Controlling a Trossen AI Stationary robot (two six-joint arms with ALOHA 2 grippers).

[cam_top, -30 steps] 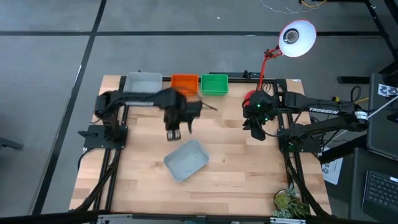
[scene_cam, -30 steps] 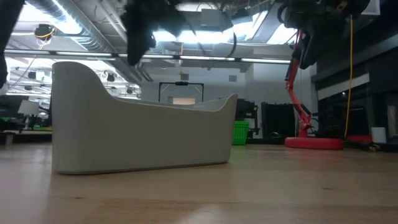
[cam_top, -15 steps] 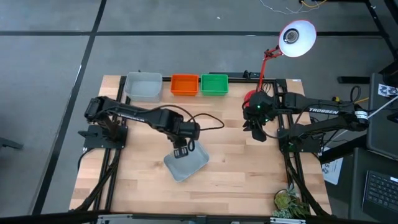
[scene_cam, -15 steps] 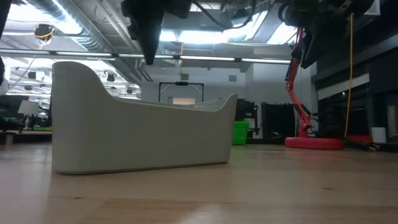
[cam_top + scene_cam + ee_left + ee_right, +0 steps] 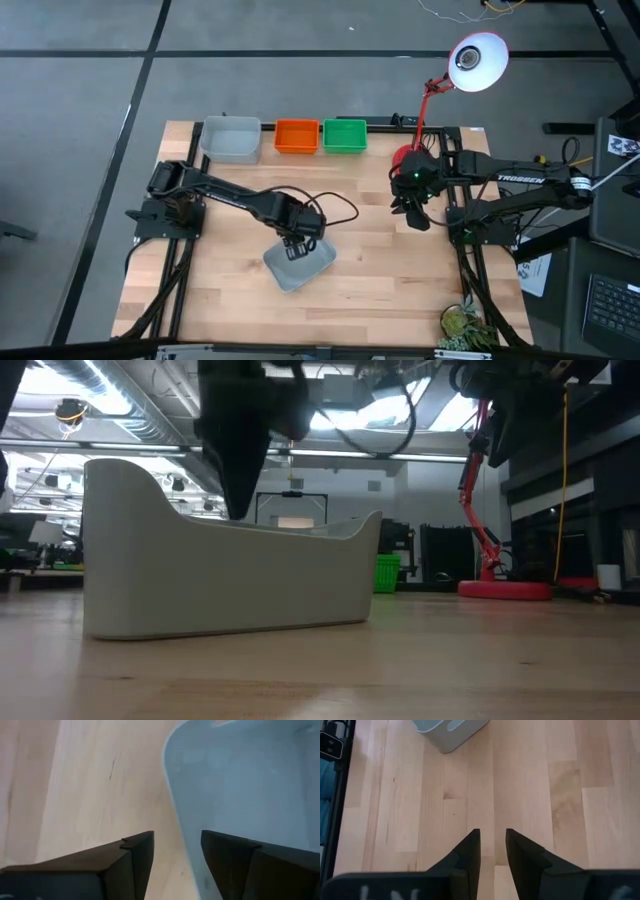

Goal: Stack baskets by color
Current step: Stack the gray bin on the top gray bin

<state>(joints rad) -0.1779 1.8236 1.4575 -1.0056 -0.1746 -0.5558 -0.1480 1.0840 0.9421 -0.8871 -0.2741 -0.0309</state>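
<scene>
A pale grey-white basket rests on its bottom in the middle of the table, turned askew; in the low view the basket fills the left half. My left gripper is open and points down over the basket's far end. In the left wrist view one finger stands outside the basket's wall and the other finger inside it; I see no touch. Three more baskets line the far edge: grey-white, orange, green. My right gripper hangs over bare wood at the right, a little open, with nothing between its fingers.
A red desk lamp stands at the far right, its base close beside my right arm. A small plant sits at the near right corner. Bare wood lies between the pale basket and the right edge.
My left gripper has come away from the orange basket at the far edge, moved toward the near edge and sunk onto the far end of the pale basket in the middle, where its fingers now stand either side of the wall. The basket has kept still.
</scene>
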